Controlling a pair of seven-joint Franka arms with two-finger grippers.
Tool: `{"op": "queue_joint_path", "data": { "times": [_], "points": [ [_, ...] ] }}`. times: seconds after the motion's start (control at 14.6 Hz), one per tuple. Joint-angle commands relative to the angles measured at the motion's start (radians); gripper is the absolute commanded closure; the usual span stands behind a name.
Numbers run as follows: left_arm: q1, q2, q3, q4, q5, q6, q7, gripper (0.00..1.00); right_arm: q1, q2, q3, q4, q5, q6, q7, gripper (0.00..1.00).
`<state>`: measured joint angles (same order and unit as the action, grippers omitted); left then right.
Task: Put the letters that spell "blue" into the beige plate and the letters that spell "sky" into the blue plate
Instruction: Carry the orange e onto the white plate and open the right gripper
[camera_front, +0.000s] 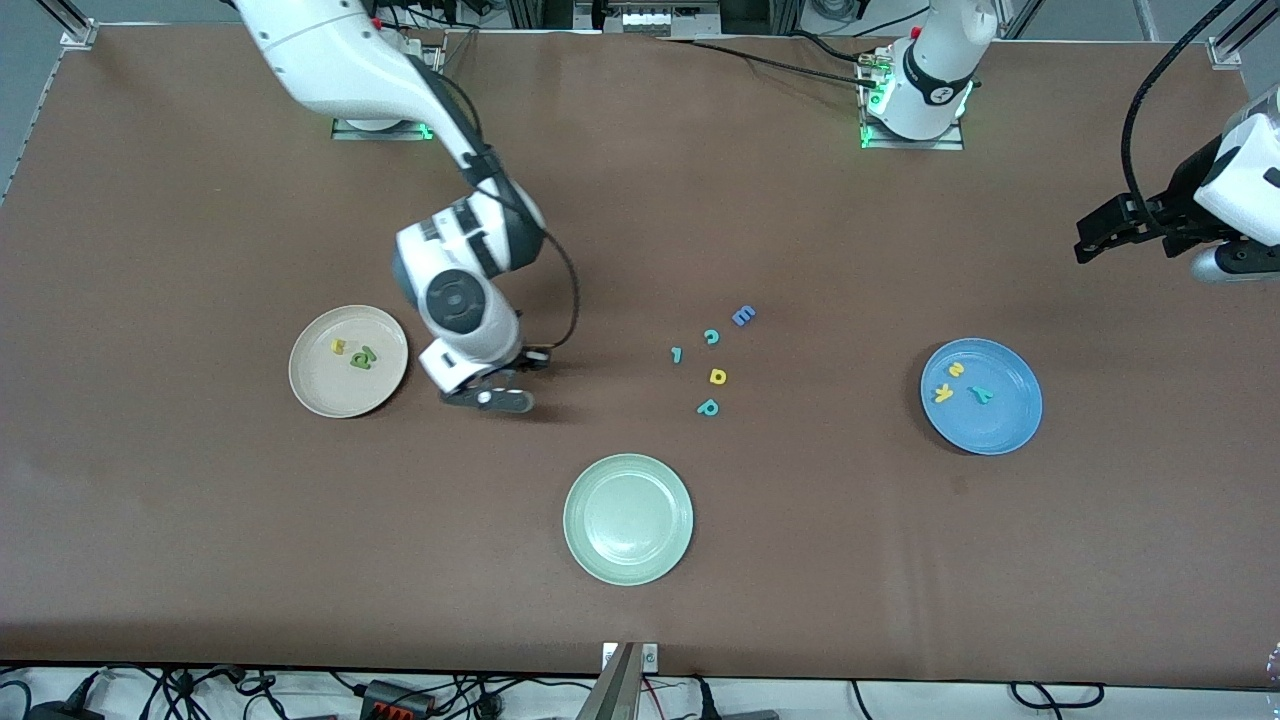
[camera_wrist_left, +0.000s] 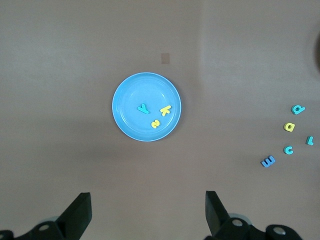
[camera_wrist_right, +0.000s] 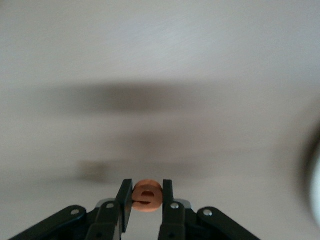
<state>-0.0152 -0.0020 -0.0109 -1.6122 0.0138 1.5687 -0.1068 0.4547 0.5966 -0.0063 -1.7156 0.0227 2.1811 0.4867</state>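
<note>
The right gripper (camera_wrist_right: 146, 196) was clenched on the orange "e" (camera_wrist_right: 147, 195), its two pads pressed against the letter's side edges, low over bare table just beside the beige plate (camera_front: 312, 395), on the side toward the table's middle. The letter looked like light foam: soft enough to squash or twist under a hard pinch, thick enough to be held by its side edges, and light enough to cling to a pad on release.

In the beige plate lay the yellow "u", the green "b" and the green "l". The plate's rim was shallow, so a small lift would likely clear it, and bare beige remained around the three letters.

The left gripper (camera_wrist_left: 148, 212) waited with its fingers spread wide, high over the table at its own arm's end. The blue plate (camera_wrist_left: 122, 117) below it held the yellow "s" (camera_wrist_left: 155, 124), yellow "k" (camera_wrist_left: 165, 110) and teal "y" (camera_wrist_left: 143, 108). The "l" (camera_front: 677, 354) lay in the beige plate, beside the "b".
</note>
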Motion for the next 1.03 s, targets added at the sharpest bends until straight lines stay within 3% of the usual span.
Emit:
{"op": "queue_joint_path", "data": {
  "times": [0.0,0.48,0.96],
  "points": [
    [0.0,0.014,0.0,0.032,-0.015,-0.024,0.001,0.0,-0.126,-0.076,0.014,-0.111,0.006,-0.014,-0.207,0.98],
    [0.0,0.014,-0.001,0.032,-0.015,-0.024,0.001,0.0,-0.321,-0.158,0.014,-0.268,0.002,-0.012,-0.543,0.98],
    [0.0,0.014,0.0,0.032,-0.023,-0.024,0.001,0.0,-0.323,-0.176,0.014,-0.367,0.002,0.069,-0.547,0.93]
  ]
}}
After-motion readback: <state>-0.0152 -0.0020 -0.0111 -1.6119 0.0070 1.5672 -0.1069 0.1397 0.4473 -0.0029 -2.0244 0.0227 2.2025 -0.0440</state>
